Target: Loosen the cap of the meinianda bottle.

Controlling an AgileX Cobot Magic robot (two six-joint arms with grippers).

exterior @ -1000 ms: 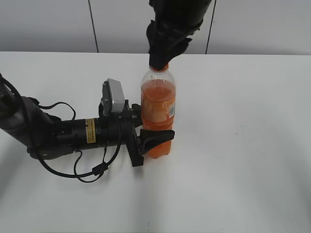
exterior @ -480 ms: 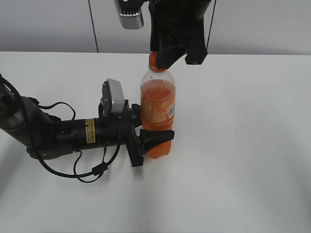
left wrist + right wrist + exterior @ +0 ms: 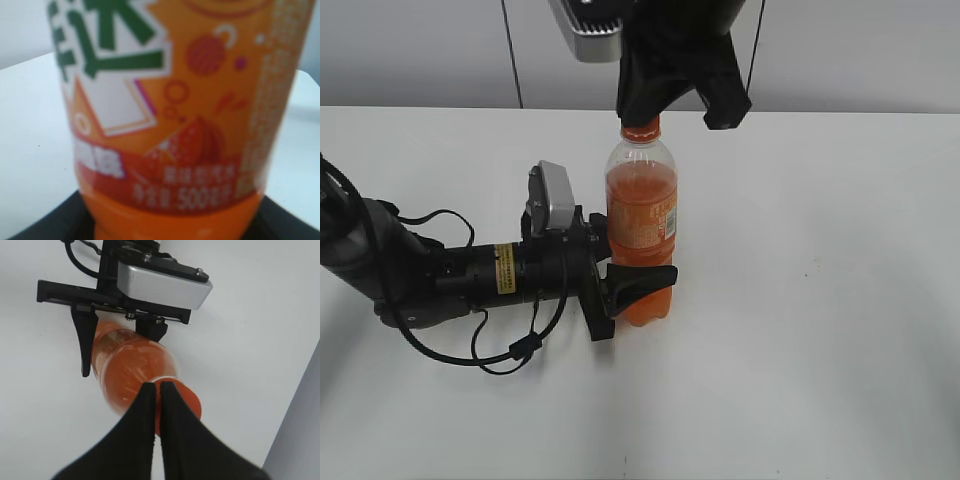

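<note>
The meinianda bottle (image 3: 642,225) stands upright on the white table, with orange liquid and an orange-and-white label. Its orange cap (image 3: 642,128) sits on the neck. My left gripper (image 3: 635,285) lies along the table and is shut on the bottle's lower body. In the left wrist view the label (image 3: 165,115) fills the frame, with black fingers (image 3: 35,230) at the bottom corners. My right gripper (image 3: 638,108) hangs just above the cap. In the right wrist view it (image 3: 156,386) is shut with a thin slit, and the cap (image 3: 189,402) shows behind the tips, not between them.
The left arm with its silver camera box (image 3: 552,198) and loose cables (image 3: 520,350) lies across the table's left half. A grey panelled wall (image 3: 420,50) runs behind the table. The white table (image 3: 820,300) extends to the right and front of the bottle.
My right gripper was down over the cap, turned around it, and has now lifted slightly, so the cap shows below it. The bottle and left gripper stayed almost still.
</note>
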